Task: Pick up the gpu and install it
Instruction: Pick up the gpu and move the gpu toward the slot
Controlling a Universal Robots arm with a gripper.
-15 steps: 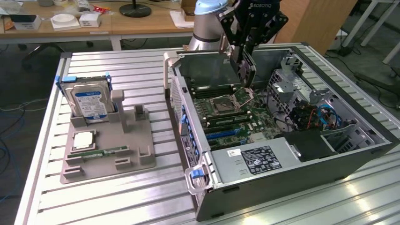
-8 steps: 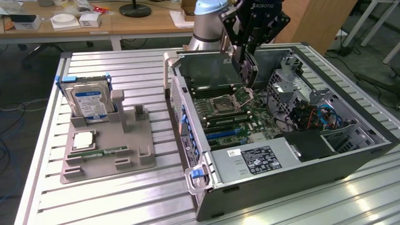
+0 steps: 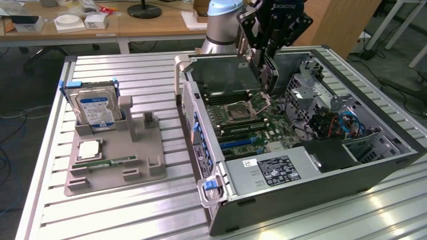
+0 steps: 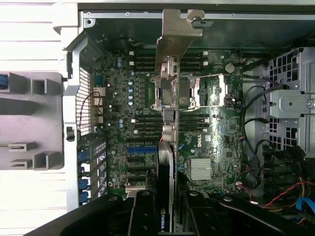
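The open computer case (image 3: 313, 187) fills the exterior view's right half, its motherboard (image 3: 267, 125) exposed inside. At upper centre of that frame the gripper (image 3: 261, 47) is clamped on the gpu (image 3: 265, 80), which hangs edge-down above the board.

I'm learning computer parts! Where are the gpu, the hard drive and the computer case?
gpu (image 4: 166, 187): wrist view, on its black edge.
hard drive (image 3: 95, 109): exterior view, on its blue-white label.
computer case (image 3: 320, 185): exterior view, on its grey side wall.
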